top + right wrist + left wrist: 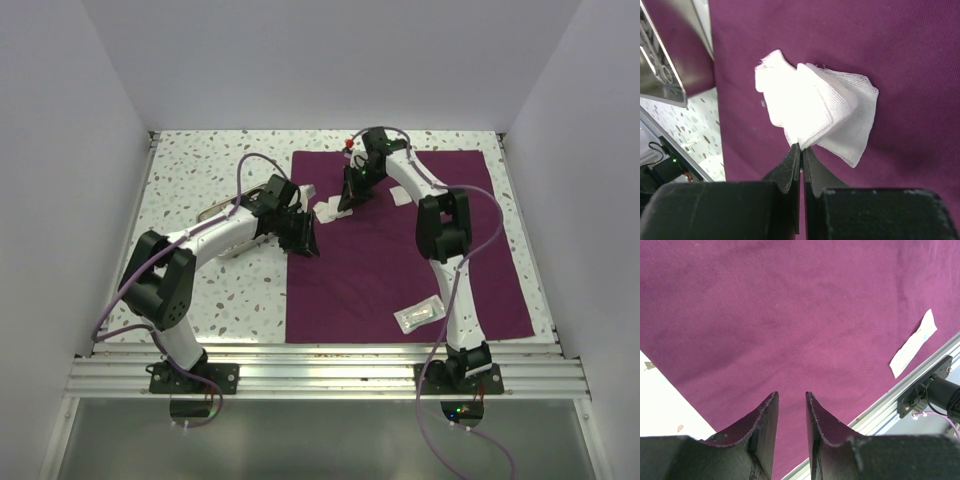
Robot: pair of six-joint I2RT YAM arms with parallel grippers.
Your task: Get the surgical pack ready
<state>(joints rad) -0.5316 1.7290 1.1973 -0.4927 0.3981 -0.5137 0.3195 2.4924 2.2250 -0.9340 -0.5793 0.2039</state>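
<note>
The deep purple drape (400,260) lies flat on the speckled table. My right gripper (347,203) is near its far left part, shut on a white gauze square (815,105) that is bunched at my fingertips (801,146) just above the cloth. More gauze squares (329,211) lie beside it. My left gripper (304,240) hovers at the drape's left edge, open and empty (791,394). A clear pouch (418,315) lies on the drape's near part and also shows in the left wrist view (914,344). The steel tray (228,216) sits left of the drape, partly hidden by my left arm.
The tray's rim (657,75) shows at the left of the right wrist view. The aluminium rail (330,365) runs along the near edge. White walls close in the table on three sides. Bare speckled table (200,170) lies left of the drape.
</note>
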